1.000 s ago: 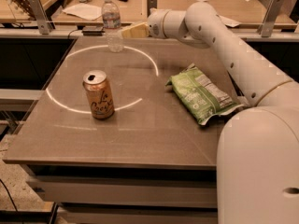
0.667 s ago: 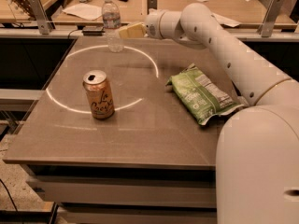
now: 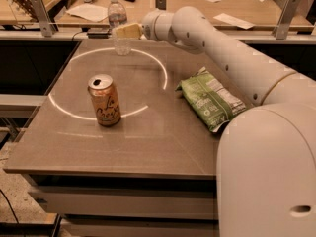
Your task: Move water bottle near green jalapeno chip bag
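The water bottle (image 3: pixel 118 14) is clear with a white cap and stands upright at the far left of the table (image 3: pixel 148 147), on a white ring marking. My gripper (image 3: pixel 123 31) reaches in from the right at the bottle's mid-height, and its pale tip overlaps the bottle's body. The green jalapeno chip bag (image 3: pixel 210 98) lies flat at the table's right side, well apart from the bottle and partly behind my arm's white base.
An orange-tan soda can (image 3: pixel 104 100) stands upright left of centre, inside the ring. My white arm (image 3: pixel 232 53) spans from lower right to the far edge. Behind the table is a counter with papers (image 3: pixel 89 11) and metal posts (image 3: pixel 39 16).
My gripper has slid a little to the left and now overlaps the bottle's body. The bottle, can and bag have not moved.
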Robot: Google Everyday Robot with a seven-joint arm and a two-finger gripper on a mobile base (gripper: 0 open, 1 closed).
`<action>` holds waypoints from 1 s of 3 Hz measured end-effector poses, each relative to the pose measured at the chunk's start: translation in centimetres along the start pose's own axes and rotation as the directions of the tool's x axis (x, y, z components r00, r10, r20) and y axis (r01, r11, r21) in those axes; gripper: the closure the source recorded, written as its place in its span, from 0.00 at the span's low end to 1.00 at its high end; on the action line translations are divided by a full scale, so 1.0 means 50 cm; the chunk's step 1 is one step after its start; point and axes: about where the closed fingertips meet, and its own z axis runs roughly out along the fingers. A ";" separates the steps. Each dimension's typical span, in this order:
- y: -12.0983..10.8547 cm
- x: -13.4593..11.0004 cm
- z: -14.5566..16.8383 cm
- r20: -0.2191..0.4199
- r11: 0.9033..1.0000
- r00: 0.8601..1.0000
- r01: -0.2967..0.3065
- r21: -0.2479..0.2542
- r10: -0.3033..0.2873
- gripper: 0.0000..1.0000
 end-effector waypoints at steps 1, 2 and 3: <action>-0.006 0.014 0.019 0.013 1.000 1.000 -0.022 -0.018 0.022 0.00; 0.003 0.002 0.024 0.017 0.995 1.000 -0.024 -0.095 0.026 0.00; 0.007 -0.002 0.030 0.014 0.989 1.000 -0.021 -0.148 0.023 0.00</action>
